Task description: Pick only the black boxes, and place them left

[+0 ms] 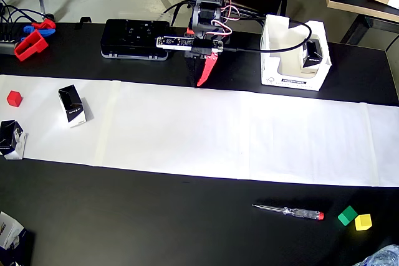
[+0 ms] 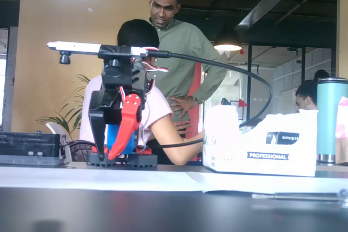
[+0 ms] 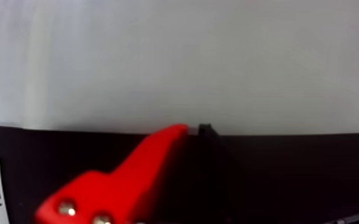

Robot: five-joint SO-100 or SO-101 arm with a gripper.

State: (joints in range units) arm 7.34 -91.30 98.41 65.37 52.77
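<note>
- Black surface is crossed by a broad white paper strip running from the left edge to the right edge of the overhead view.
- End effector, with one red finger and one black finger, is seen folded down at the arm's base, its tips at the far edge of the paper; in the wrist view the two tips are pressed together with nothing between them.
- Two black boxes are found at the left end of the paper: one stands well inside the strip, the other lies at the strip's left edge.
- A red cube sits near the left edge, behind one box, left of the other and apart from both.
- A further black box is seen inside the white carton, right of the arm.
- The middle and right stretches of the paper lie open.
- A screwdriver, a green cube and a yellow cube are grouped on the near side, off the paper; the two cubes touch.
- A flat black device rests left of the arm base.
</note>
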